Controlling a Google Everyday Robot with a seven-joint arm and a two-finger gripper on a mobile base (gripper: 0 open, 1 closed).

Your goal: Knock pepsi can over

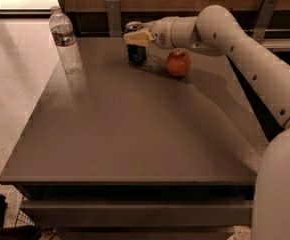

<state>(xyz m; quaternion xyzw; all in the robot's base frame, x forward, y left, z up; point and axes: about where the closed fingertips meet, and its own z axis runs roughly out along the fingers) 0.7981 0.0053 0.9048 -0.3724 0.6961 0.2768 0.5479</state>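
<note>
The pepsi can (136, 54) is a small dark blue can with a silver top. It stands upright at the far middle of the grey table (135, 134). My gripper (136, 37) reaches in from the right and lies across the can's upper part, touching or nearly touching it. It hides the can's upper front. The arm (245, 49) stretches from the lower right corner over the table's right side.
A red apple (178, 62) sits just right of the can, under the wrist. A clear plastic water bottle (66, 40) stands at the far left corner. A wooden wall and metal brackets run behind the table's far edge. The floor lies to the left.
</note>
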